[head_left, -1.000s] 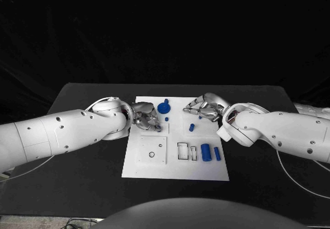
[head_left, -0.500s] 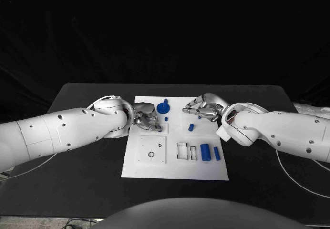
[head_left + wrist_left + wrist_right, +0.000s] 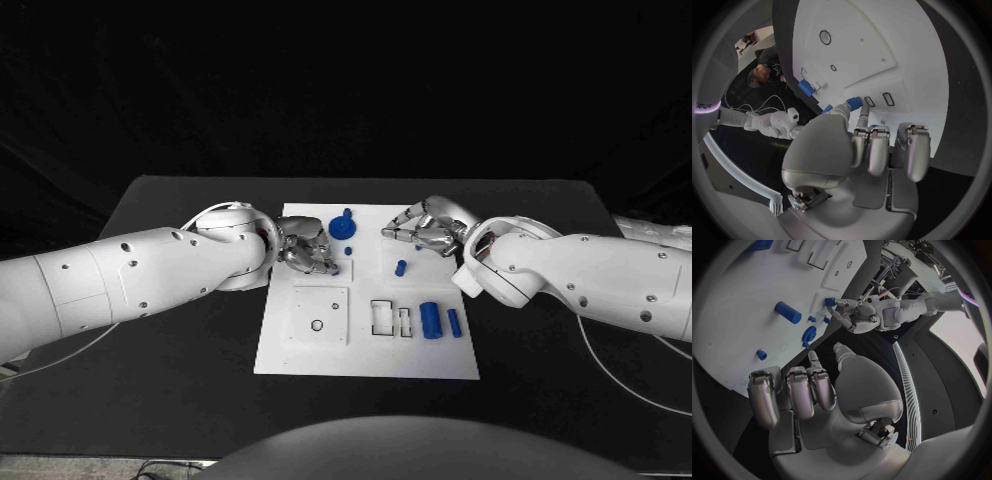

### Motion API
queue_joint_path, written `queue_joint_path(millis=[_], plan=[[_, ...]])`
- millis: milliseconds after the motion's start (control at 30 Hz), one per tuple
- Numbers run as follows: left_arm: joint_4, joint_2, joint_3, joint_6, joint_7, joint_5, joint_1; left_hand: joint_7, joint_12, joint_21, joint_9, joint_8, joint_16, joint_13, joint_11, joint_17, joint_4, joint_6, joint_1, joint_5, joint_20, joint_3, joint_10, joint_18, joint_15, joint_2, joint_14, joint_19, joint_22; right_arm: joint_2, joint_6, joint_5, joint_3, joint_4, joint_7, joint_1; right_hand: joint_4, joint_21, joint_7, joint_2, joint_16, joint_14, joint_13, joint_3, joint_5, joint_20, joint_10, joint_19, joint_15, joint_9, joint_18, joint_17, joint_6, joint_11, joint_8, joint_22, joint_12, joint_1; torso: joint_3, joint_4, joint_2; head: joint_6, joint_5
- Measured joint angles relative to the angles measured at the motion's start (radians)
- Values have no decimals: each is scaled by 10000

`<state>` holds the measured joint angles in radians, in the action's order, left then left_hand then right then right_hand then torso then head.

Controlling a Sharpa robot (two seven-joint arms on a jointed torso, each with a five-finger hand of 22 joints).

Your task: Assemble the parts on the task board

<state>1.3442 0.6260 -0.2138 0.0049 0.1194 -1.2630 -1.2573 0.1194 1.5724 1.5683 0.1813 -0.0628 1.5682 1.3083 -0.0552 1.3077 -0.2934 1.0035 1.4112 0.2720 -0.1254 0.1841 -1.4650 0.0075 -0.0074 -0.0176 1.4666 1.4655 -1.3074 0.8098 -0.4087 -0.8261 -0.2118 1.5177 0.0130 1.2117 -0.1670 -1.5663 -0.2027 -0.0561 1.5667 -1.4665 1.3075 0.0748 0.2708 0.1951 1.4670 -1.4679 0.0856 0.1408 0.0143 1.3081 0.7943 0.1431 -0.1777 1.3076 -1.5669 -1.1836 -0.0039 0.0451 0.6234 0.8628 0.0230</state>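
Note:
The white task board lies mid-table. My left hand hovers over its left far part with fingers curled, and its thumb and a finger pinch a small blue peg. A round blue part sits just beyond it. My right hand is over the far right part of the board, its fingers curled in with nothing seen in them. In front of that hand stands a short blue peg. Two blue cylinders lie nearer me.
The board has empty rectangular slots beside the cylinders and a square plate with a small ring on its left. Black table surrounds the board on all sides.
My left hand has stayed in place with the peg. The right hand has barely moved.

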Motion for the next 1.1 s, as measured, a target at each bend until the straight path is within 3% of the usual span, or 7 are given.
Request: queue_joint_path(millis=[267, 533, 1100], plan=[[-59, -17, 3, -9, -26, -18, 0, 87, 0, 0, -150, -12, 0, 0, -1, 0, 13, -306, -155, 4, 0, 13, 0, 0, 1, 4, 0, 0, 0, -1, 17, -1, 0, 0, 5, 0, 0, 0, 0, 0, 0, 0, 0, 0, 0, 0, 0, 0, 0, -1, 0, -1, 0, 0, 0, -1, 0, 0, 1, 0, 2, -19, 8], [-125, -28, 8, -29, -64, -36, -2, 267, 0, 0, -290, -31, 0, 0, -160, -1, 14, -554, -273, 6, 0, 14, 13, 1, 132, -114, -10, 0, 0, 2, 36, -1, 0, 1, 12, 0, 0, 0, 0, 0, 0, 0, -1, 0, 0, 0, 0, 0, 0, -2, 0, -2, 0, 0, 0, -1, 0, 0, 3, 0, 3, -16, 12], [-237, -11, 3, -108, -175, -66, -3, 287, 0, 0, -349, -29, 0, 0, -199, -2, 14, -645, -353, 6, 0, 13, -20, 0, 177, -117, -31, 0, 0, -1, 89, -2, 0, 1, 33, -1, 0, 0, 0, 0, 0, 0, -1, 0, 0, 0, 0, 0, 0, -3, 0, -4, 0, 0, -42, -2, 0, 0, 0, 4, 3, -22, 32]])
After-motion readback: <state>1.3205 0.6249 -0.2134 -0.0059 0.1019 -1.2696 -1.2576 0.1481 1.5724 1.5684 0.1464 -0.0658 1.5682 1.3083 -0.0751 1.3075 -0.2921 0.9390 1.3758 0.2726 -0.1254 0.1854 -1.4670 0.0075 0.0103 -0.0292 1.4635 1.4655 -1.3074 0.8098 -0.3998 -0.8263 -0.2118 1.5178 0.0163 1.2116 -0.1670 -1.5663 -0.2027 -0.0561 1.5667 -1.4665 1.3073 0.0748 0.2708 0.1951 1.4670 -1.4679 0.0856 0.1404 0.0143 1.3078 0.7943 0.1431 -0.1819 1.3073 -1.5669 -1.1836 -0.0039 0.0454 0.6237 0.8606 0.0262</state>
